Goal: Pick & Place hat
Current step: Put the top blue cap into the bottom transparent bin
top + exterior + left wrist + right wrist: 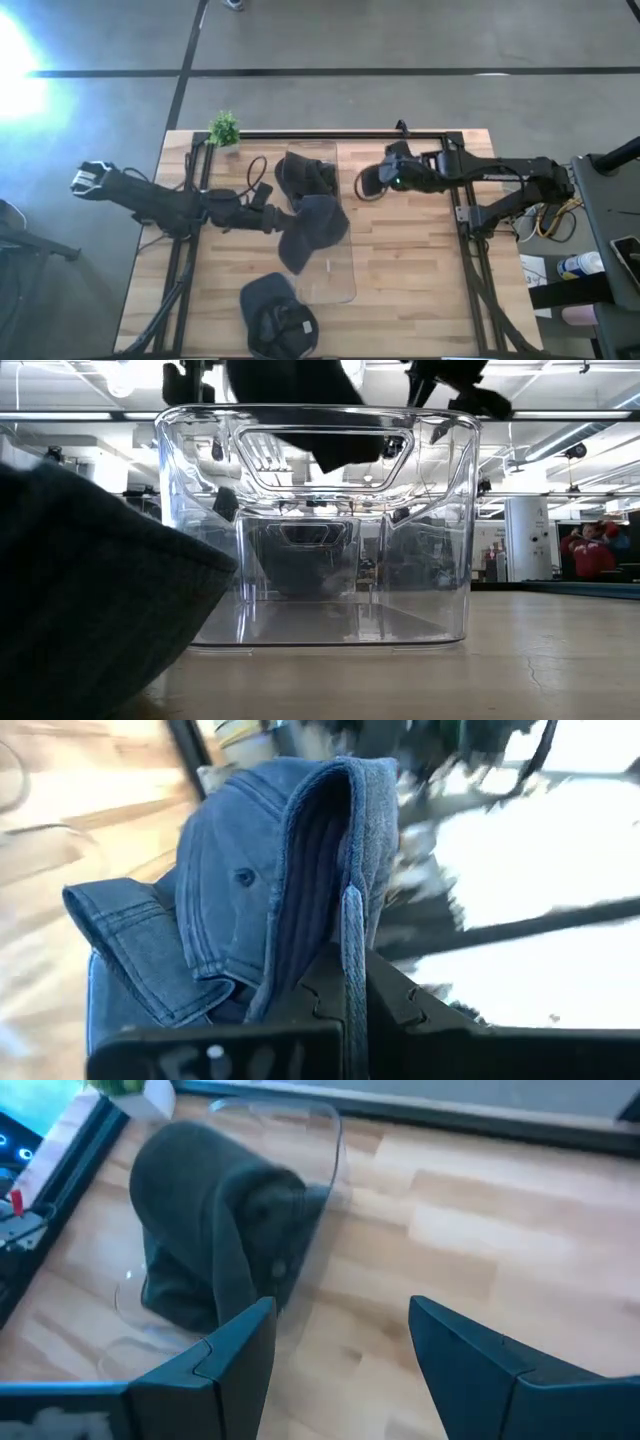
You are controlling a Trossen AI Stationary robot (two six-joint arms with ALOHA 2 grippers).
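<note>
A clear plastic bin [340, 285] [320, 630] stands mid-table. My left gripper [272, 218] [350, 970] reaches in from the table's left and is shut on a blue denim hat [315, 232] [250, 880] held over the bin's middle. In the low view this hat [320, 430] shows at the bin's top rim. A second dark hat [305, 172] [210, 1230] lies in another clear bin behind the first. A third hat [277, 315] [90, 600] rests on the table by the near edge. My right gripper [366, 180] [340, 1330] hovers open just right of the bin behind. My left gripper pinches the denim hat by its rim edge [352, 920] between the two fingers, coming roughly level from the table's left. The hat is lifted clear, its crown bulging away from the fingers, above the bin's opening.
A small potted plant [225, 128] stands at the table's far left corner. Dark frame rails [465, 240] run along both sides of the table. Bare wood [410, 270] lies right of the bin. People show far off in the room [595, 550].
</note>
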